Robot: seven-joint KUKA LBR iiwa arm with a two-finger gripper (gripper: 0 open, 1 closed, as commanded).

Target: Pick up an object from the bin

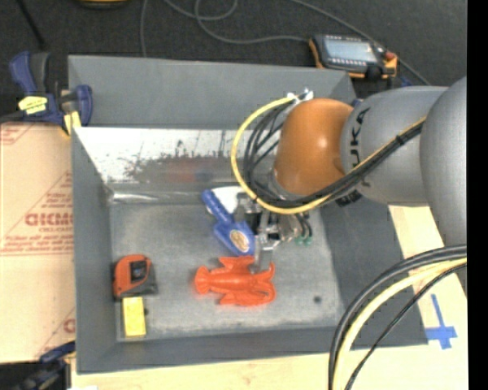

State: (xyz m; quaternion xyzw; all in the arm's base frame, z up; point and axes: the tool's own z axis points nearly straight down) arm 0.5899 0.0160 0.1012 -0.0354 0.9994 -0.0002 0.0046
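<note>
Camera view over the grey bin (325, 295): the KUKA arm's gripper (263, 249) hangs low near the middle of the floor. Its tip is at the upper right edge of an orange plastic toy (233, 283), lobster-like in shape, which lies flat toward the front of the bin. Whether the claw stands apart or together cannot be told from this angle, because the wrist's orange cover (309, 149) and its looped cables (246, 140) crowd in from above. Just to the gripper's left, close enough to be brushed, lies a blue-handled object (220, 210) with a white and orange end, slanting toward the back wall. An orange-and-black tape measure (132, 275) and a yellow block (134, 317) sit well apart in the front left corner, clear of any trouble.

The risks, judged from this position, begin with placement. The gripper stands over the toy's rim rather than its body, so a closing grip could catch only a thin limb and let the toy swing, twist or drop as it rises. The toy is also flat and low. A descent that stops short would close on air, while one that runs deep would press into the bin floor. The blue-handled object is near enough to be nudged, or pinched along with the toy, which would spoil a clean single pick.
</note>
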